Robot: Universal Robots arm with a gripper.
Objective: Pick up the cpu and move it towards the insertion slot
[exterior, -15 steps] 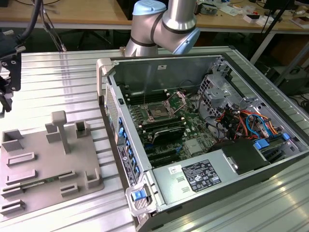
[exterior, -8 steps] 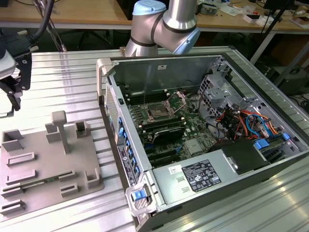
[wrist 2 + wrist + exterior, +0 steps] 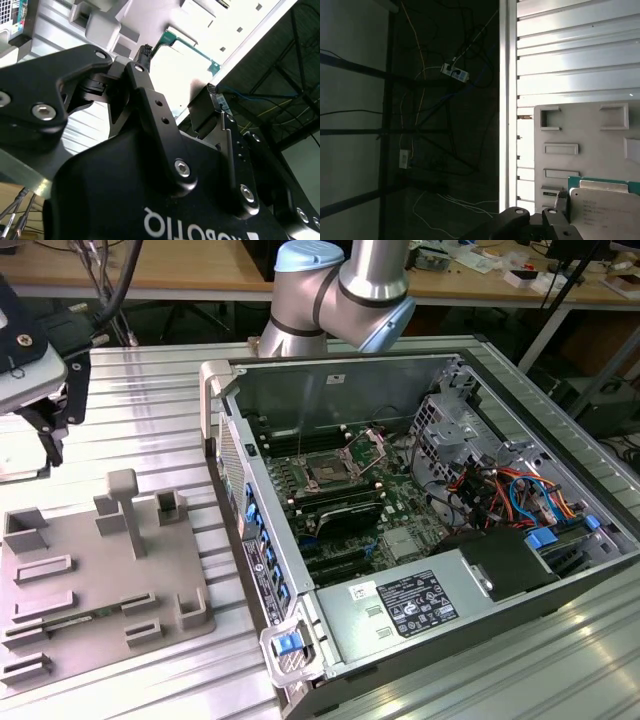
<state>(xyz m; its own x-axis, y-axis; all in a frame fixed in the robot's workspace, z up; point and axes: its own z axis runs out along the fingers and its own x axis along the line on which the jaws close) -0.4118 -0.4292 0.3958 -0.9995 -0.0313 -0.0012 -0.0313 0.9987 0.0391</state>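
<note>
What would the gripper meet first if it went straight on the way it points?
Most likely the grey tray. In the second wrist view the gripper is closed on the teal-edged cpu, with the tray beyond. Depth is unclear.

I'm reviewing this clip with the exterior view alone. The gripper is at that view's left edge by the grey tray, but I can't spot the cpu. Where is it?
Observer: In the first wrist view the cpu is up above the grey tray, silvery top up.
Operator: Is it gripped yet?
Observer: Yes. In the second wrist view the gripper is closed on the cpu, and the cpu's green edge shows between the fingers.
</note>
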